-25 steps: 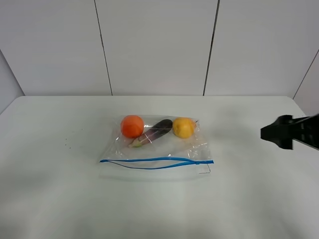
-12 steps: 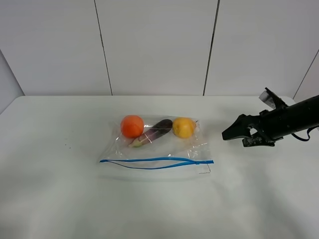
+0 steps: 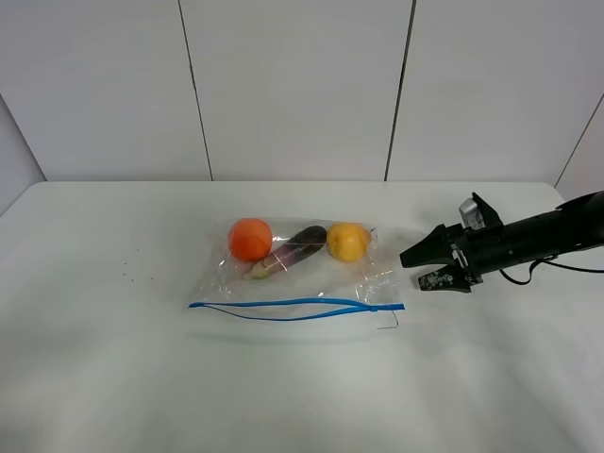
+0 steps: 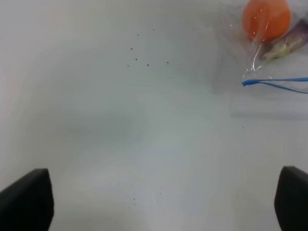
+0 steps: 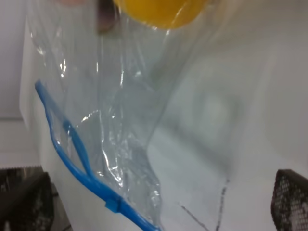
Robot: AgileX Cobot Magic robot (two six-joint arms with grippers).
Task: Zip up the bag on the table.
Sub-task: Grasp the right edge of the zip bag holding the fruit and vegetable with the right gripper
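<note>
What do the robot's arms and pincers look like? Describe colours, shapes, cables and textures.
The right arm is slim and black; the right pincer has tapered, pointed black fingers. A grey block sits on the arm and a thin black cable trails behind. The finger pads show a mesh texture. Of the left pincer only dark tips show.

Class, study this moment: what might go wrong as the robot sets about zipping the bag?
1. Nothing pins the bag; a push from the open right gripper might slide it across the table.
2. The thin blue zipper strip lies flat and gapes midway, so the jaws may pinch loose plastic instead.
</note>
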